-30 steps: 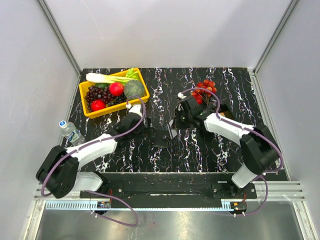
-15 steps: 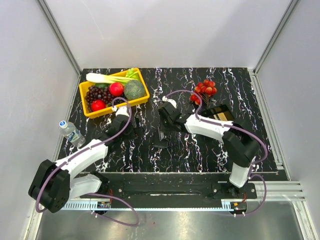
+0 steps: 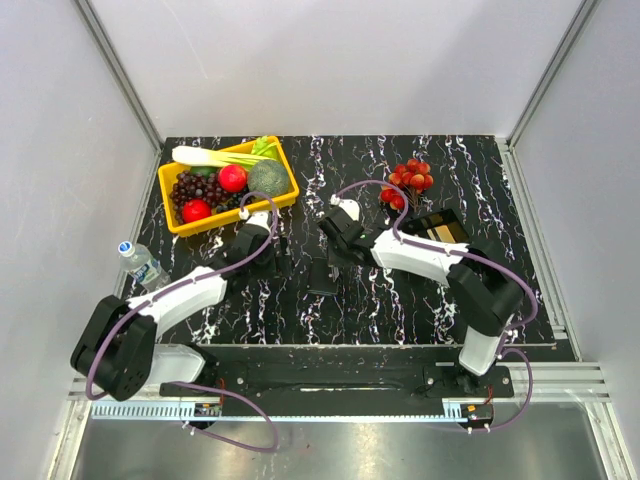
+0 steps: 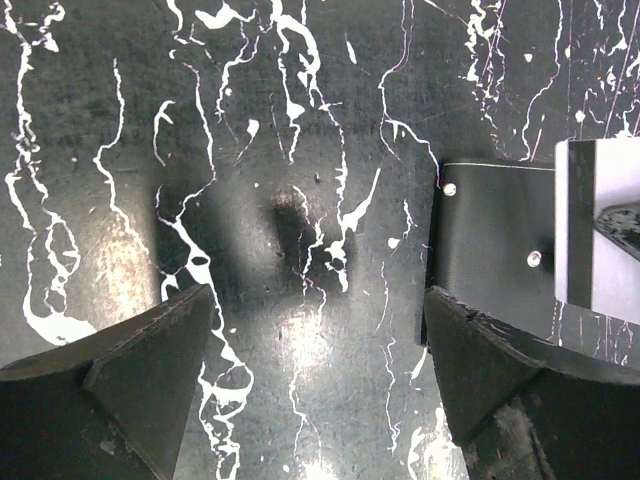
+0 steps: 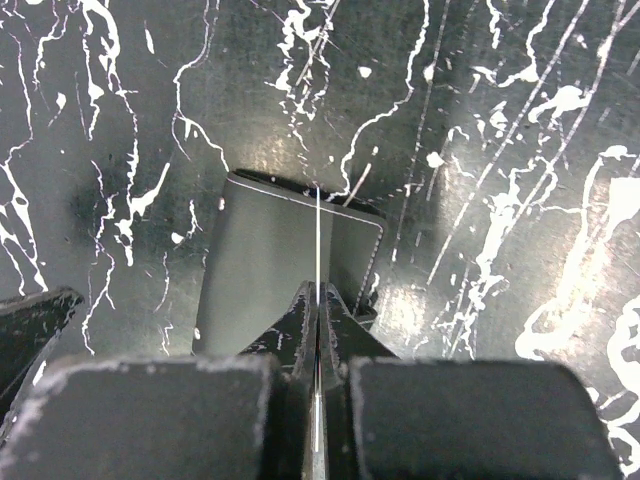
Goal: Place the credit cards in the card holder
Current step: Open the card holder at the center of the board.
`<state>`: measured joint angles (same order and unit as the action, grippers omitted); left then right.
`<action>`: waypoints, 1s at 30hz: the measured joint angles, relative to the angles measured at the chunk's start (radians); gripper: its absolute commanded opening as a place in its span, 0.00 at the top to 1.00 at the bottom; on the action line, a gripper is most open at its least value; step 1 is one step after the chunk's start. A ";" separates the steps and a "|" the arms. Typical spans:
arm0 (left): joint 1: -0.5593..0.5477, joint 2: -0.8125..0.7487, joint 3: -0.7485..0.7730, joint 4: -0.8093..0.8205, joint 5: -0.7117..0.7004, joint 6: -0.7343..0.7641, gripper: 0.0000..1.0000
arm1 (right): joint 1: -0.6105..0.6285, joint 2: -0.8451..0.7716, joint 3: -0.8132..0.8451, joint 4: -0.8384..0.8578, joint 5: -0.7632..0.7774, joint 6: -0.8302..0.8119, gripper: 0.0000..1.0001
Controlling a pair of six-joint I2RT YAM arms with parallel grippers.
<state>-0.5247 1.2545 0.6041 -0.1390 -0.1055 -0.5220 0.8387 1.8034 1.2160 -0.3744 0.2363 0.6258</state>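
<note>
The card holder point(image 3: 322, 278) lies flat and black on the marbled table; it also shows in the right wrist view point(image 5: 265, 275) and at the right of the left wrist view point(image 4: 490, 250). My right gripper point(image 3: 338, 262) point(image 5: 317, 290) is shut on a credit card point(image 5: 318, 235), seen edge-on as a thin pale line standing upright over the holder. The same card shows as a grey shiny rectangle in the left wrist view point(image 4: 598, 230). My left gripper point(image 3: 283, 255) point(image 4: 318, 300) is open and empty, low over the table just left of the holder.
A black open tray point(image 3: 437, 225) with tan contents stands at the right. A bunch of cherry tomatoes point(image 3: 408, 178) lies behind it. A yellow basket point(image 3: 285, 165) of produce stands at the back left. A water bottle point(image 3: 143, 265) stands near the left edge.
My right arm moved a little left to over the card holder, with the card in it. My left gripper pulled back left, then moved right towards the holder again.
</note>
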 measured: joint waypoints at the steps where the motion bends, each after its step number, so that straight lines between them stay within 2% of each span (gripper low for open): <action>1: 0.000 0.014 0.007 0.000 0.005 0.005 0.11 | 0.000 -0.010 -0.008 -0.001 0.006 0.000 1.00; 16: -0.066 0.137 0.073 0.003 0.027 0.036 0.27 | -0.051 -0.120 -0.175 0.033 0.000 0.013 1.00; 22: -0.072 0.184 0.088 0.031 0.064 0.043 0.33 | -0.082 -0.126 -0.241 0.119 -0.072 0.059 1.00; 30: -0.079 0.285 0.117 0.098 0.167 0.040 0.35 | -0.175 -0.127 -0.332 0.293 -0.220 0.138 1.00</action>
<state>-0.6041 1.5391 0.7208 -0.0414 0.0612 -0.4824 0.6640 1.6760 0.8837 -0.0814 0.0158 0.7643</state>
